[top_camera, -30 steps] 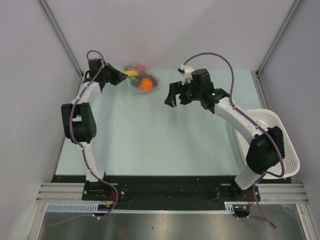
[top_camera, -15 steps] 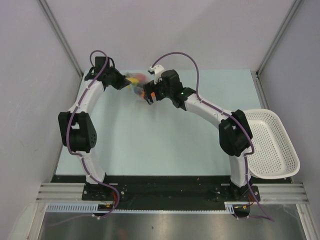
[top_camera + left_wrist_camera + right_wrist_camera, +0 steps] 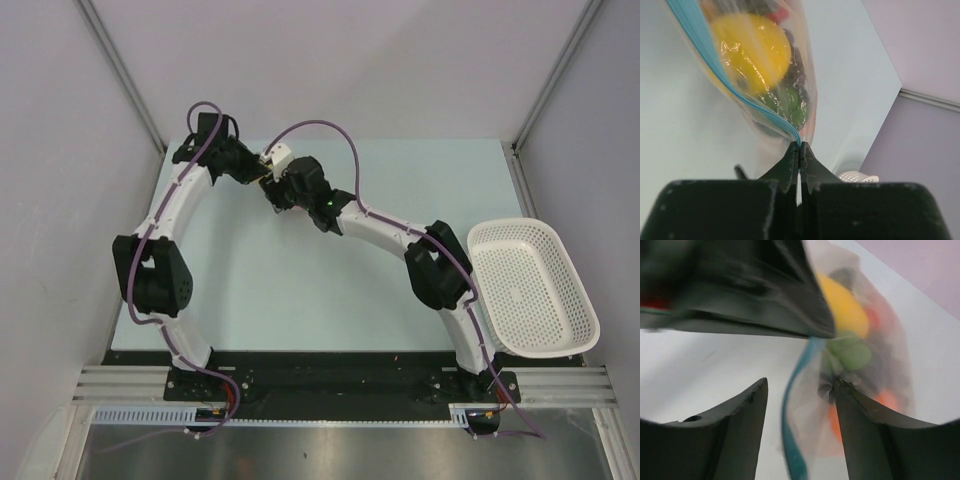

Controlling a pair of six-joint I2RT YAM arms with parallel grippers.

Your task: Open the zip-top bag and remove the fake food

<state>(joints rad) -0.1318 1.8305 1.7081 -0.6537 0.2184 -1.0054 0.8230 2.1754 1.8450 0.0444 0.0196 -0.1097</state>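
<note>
The zip-top bag (image 3: pixel 765 75) is clamped at its corner by the left gripper (image 3: pixel 799 150), its zip strip (image 3: pixel 786 410) framed lengthwise between the right gripper's (image 3: pixel 800 395) parted jaws.

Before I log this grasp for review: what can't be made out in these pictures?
- Left wrist: zip-top bag cut off by the top edge; fake food uncountable.
- Right wrist: motion blur; whether the right claw touches the zip strip is unclear.
- Top: both wrists hide the bag.
</note>
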